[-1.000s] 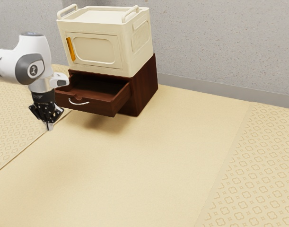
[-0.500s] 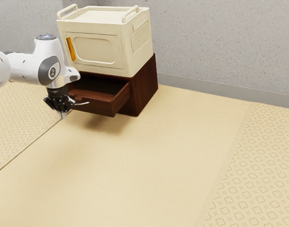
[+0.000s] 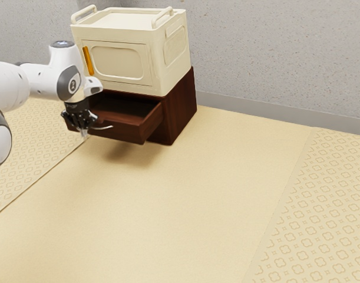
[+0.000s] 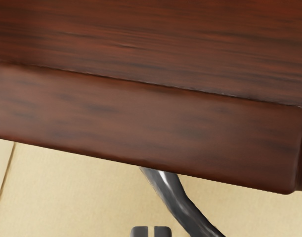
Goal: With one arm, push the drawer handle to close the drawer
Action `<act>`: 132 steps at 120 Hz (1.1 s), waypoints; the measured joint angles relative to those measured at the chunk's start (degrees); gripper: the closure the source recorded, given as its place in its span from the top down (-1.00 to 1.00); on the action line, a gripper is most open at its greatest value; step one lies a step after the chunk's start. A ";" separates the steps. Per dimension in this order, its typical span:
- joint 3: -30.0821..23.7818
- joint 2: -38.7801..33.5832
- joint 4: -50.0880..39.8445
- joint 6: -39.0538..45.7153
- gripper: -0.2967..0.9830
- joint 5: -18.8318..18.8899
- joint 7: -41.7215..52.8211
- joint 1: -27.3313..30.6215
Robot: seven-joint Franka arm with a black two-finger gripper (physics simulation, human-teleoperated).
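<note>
In the exterior view my gripper (image 3: 83, 134) points down in front of the dark brown drawer (image 3: 118, 130), at its front's left part, overlapping one end of the silver handle (image 3: 106, 127). The fingertips are together with nothing visible between them. The drawer stands pulled out of its cabinet (image 3: 181, 109). In the wrist view the gripper (image 4: 151, 231) is beside the curved metal handle (image 4: 171, 193), which sticks out from the wooden drawer front (image 4: 141, 121). Whether the gripper touches handle or drawer, I cannot tell.
A cream box (image 3: 124, 62) with an orange handle (image 3: 88, 61) stands on top of the cabinet. Behind them rises a grey wall (image 3: 274, 53). The tan surface (image 3: 185, 200) stretches out in front of the drawer.
My arm has moved toward the exterior view's right, and the gripper has come up against the drawer front's outline near the handle. The drawer looks almost the same, at most slightly farther in.
</note>
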 joint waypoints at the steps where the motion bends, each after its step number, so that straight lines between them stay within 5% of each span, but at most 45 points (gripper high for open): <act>1: -0.07 0.18 0.26 0.00 -0.69 0.00 0.05 0.08; 132: -5.26 9.65 13.83 11.67 -0.69 -0.23 3.11 1.13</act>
